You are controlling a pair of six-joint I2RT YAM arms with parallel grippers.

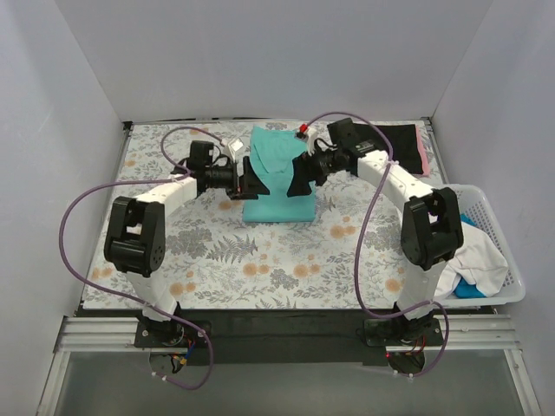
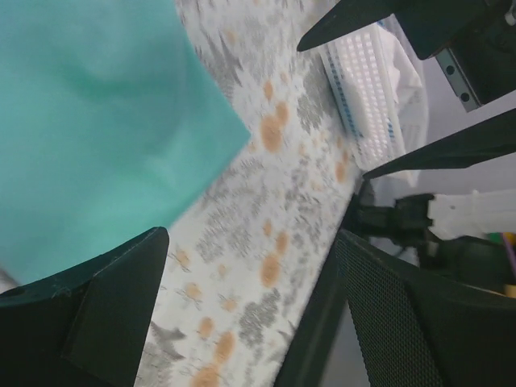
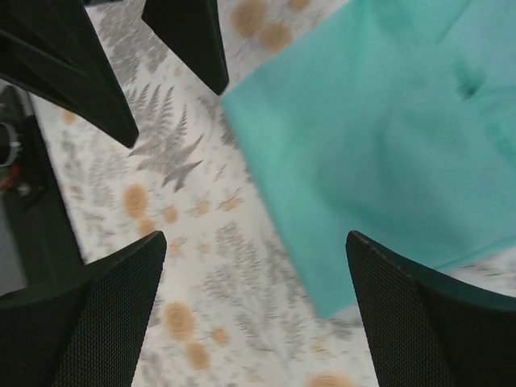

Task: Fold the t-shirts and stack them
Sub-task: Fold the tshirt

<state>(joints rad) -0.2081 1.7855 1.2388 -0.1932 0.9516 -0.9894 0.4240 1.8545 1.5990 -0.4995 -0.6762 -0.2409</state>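
- 2 open grippers flank the teal-green t-shirt (image 1: 277, 184). The left gripper (image 1: 250, 180) is just at its left edge and the right gripper (image 1: 303, 178) just at its right edge.
- Both wrist views show the fingers (image 2: 105, 322) spread wide. Between them are only patterned cloth and a corner of the shirt, so neither gripper holds anything.
- The shirt lies flat as a folded rectangle on the floral printed cloth (image 1: 260, 256).
- Judgement: the grippers sit on opposite sides so that each can take 1 edge and lift the shirt evenly for another fold.
- The shirt's long axis runs from the arm side toward the back wall, with looser folded layers at its far end. Which end is the neck cannot be told.
- To the right of the teal shirt and farther back lies a black t-shirt (image 1: 395, 137). A pink t-shirt (image 1: 423, 149) shows at its edge.
- Well to the right and nearer, a white lattice basket (image 1: 507, 297) holds a crumpled white t-shirt (image 1: 481, 256) and a blue t-shirt (image 1: 468, 291).
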